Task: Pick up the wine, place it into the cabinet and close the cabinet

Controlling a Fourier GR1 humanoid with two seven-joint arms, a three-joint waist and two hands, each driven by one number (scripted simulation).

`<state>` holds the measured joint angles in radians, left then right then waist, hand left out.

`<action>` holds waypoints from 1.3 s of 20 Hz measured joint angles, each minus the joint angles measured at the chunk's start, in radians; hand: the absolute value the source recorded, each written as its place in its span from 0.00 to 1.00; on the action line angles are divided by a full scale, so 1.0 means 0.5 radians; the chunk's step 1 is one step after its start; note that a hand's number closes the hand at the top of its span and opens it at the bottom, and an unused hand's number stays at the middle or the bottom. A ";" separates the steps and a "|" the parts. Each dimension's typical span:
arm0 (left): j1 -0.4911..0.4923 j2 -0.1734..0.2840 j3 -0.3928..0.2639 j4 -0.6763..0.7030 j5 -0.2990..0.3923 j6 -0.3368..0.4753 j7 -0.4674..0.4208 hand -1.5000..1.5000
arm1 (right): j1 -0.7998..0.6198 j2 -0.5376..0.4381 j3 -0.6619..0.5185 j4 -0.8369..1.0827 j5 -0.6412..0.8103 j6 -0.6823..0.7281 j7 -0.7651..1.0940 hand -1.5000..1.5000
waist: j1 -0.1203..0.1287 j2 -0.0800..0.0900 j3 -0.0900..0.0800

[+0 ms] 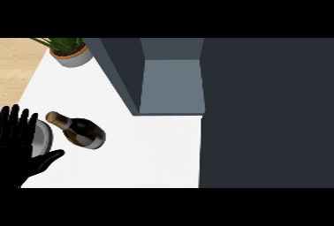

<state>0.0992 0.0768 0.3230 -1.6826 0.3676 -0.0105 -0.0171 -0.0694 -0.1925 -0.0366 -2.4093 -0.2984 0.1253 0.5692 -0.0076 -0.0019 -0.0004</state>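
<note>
wine: we see the dark glass wine bottle with a tan cap standing on the white counter, left of the open dark grey cabinet
left hand: resting at the left edge, fingers spread, nothing held
right hand: not visible
step: pick-up not started, we judge
next: reach the bottle and close fingers round it

The dark glass wine bottle looks glossy, with a tan cap. The white tabletop is smooth and matt. The grey cabinet is matt too.
</note>
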 measured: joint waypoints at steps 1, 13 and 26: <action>-0.012 0.002 0.002 0.027 -0.004 0.000 -0.010 0.00 | 0.021 0.003 -0.003 -0.003 -0.002 0.010 -0.008 0.00 | -0.002 0.000 0.000; -0.094 0.005 -0.007 0.475 -0.034 -0.178 -0.303 0.00 | 0.011 -0.001 -0.019 -0.010 -0.002 0.012 0.019 0.00 | -0.006 -0.001 0.000; -0.241 0.023 0.009 0.901 -0.074 -0.242 -0.583 0.00 | -0.053 0.032 0.010 0.002 0.001 -0.010 0.049 0.00 | -0.001 0.001 0.000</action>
<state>-0.0214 0.0880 0.3278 -1.2322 0.3306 -0.1315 -0.3089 -0.0961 -0.1763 -0.0314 -2.4085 -0.2981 0.1206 0.5938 -0.0083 -0.0016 -0.0004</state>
